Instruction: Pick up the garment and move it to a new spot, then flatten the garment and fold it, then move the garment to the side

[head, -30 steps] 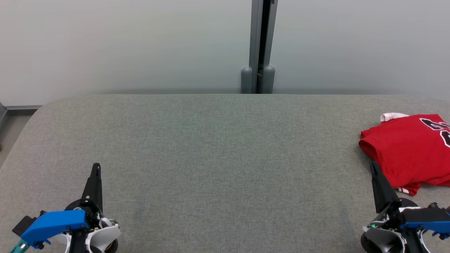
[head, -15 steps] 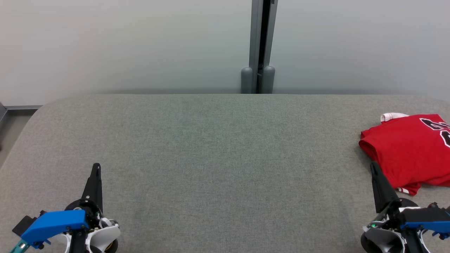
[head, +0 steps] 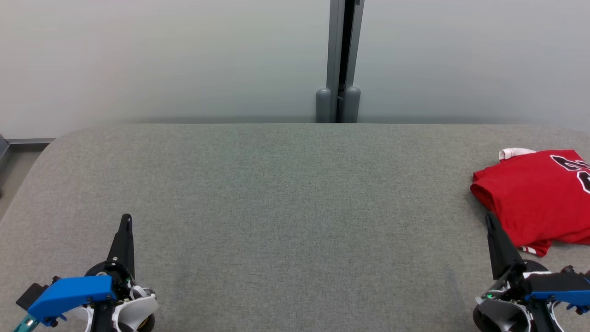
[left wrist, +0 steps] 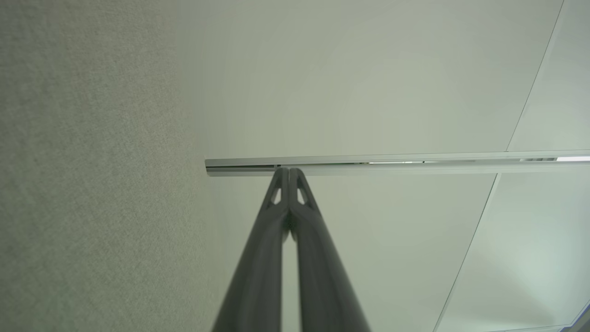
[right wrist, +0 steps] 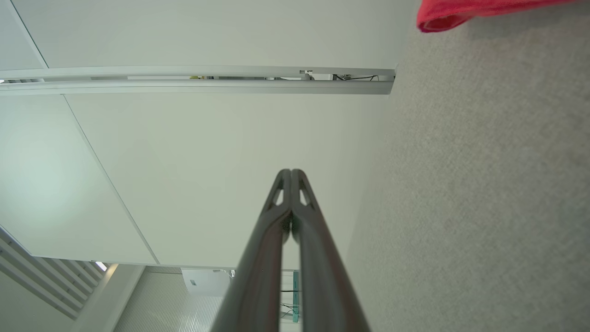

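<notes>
Garment [head: 534, 198]: red, with dark lettering and a white trim. It lies at the far right of the table [head: 295, 207] in a compact, flattish bundle. Its right part is cut off by the picture edge, so the long axis cannot be fixed; what shows runs roughly left to right.

Right gripper [head: 489, 216]: at the near right, fingers pressed together, nothing held. The tip points toward the far side and sits just beside the bundle's near-left edge. In the right wrist view a strip of bare table separates the tip from the red cloth, so no contact is judged.

Left gripper [head: 125, 216]: at the near left, fingers likewise pressed together and empty, well apart from the garment, with the whole bare middle of the table between them.

Pose: both arms are held low over the near edge, fingers nearly level with the table. Each wrist is rolled, so the fingers show as a single dark blade from above.

Judgement: the right arm is by far the nearer. A pick would call for its fingers to be parted and carried slightly right and farther. Whether the bundle awaits pick-up or has already been set aside cannot be told.
</notes>
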You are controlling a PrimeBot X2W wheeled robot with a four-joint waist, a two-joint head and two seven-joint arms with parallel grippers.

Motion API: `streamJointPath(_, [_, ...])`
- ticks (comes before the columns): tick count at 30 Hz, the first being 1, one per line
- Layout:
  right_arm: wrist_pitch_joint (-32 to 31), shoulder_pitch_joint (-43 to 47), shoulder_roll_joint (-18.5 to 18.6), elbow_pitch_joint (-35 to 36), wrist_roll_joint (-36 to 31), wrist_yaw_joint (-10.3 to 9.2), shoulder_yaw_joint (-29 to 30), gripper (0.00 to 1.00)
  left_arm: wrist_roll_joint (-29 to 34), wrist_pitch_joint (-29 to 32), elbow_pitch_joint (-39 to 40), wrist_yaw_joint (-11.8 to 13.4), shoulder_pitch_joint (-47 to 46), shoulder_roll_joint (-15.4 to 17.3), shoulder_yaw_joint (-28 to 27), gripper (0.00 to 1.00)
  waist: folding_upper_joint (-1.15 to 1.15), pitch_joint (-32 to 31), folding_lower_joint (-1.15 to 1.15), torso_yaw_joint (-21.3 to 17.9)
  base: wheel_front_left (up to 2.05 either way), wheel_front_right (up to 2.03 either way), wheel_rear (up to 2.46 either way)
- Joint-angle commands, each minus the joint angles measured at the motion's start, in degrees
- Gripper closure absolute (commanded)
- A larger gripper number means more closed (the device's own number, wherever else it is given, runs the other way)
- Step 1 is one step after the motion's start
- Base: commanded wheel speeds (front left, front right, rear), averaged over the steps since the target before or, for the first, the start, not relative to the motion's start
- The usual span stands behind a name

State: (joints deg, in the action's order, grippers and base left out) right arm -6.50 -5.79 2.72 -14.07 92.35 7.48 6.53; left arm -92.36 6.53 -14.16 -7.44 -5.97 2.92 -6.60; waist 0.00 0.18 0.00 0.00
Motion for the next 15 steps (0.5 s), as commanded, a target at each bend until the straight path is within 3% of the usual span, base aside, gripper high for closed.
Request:
streamJointPath(1, [-0.2,-0.8,0.3,0.2,0.1,0.02,0.1,1.0,-0.1,0.2,0.2,-0.3,-0.6,-0.1,-0.2,1.0,0.0,0.0,0.0,0.0,0.0,0.0,0.0])
streamJointPath(15, [-0.2,-0.8,0.3,0.2,0.1,0.02,0.1,1.0,0.0,0.2,0.2,-0.3,-0.6,-0.1,-0.2,1.0,0.0,0.0,0.0,0.0,0.0,0.0,0.0])
